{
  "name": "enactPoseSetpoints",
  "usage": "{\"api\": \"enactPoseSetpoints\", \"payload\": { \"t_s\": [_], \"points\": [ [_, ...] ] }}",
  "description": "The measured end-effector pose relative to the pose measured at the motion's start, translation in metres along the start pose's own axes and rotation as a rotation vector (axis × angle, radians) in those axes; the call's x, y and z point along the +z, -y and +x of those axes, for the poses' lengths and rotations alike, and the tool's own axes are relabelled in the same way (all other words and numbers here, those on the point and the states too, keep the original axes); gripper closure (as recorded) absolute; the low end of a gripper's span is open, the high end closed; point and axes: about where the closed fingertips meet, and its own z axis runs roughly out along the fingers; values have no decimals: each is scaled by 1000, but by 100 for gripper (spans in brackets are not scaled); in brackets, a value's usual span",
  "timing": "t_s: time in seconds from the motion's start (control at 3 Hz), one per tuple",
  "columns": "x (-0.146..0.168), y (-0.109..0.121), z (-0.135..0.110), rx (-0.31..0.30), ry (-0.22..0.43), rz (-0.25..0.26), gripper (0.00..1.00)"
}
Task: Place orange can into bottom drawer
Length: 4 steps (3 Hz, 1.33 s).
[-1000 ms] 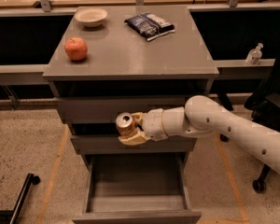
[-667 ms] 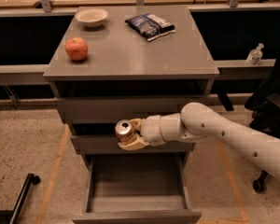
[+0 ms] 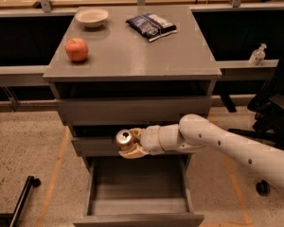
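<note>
The end effector, clamped on the orange can, had dipped lower and slightly left. The can hung above the open bottom drawer, so lowering seemed underway.

gripper over bottom drawer, orange can half hidden

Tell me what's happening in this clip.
The robot's gripper holds the orange can in front of the middle drawer, just above the pulled-out bottom drawer. The can has not been put in yet. An apple, a bowl and a snack bag sit on the cabinet top.
</note>
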Motion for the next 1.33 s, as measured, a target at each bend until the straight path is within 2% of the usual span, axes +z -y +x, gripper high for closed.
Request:
{"api": "enactPoseSetpoints", "payload": {
  "t_s": [0.33, 0.67, 1.0, 1.33],
  "points": [
    [4, 0, 3, -25, -18, -16, 100],
    [24, -11, 26, -30, -43, -37, 100],
    [48, -17, 51, -49, -42, -40, 100],
    [75, -20, 78, -42, -26, -39, 100]
  ]
}}
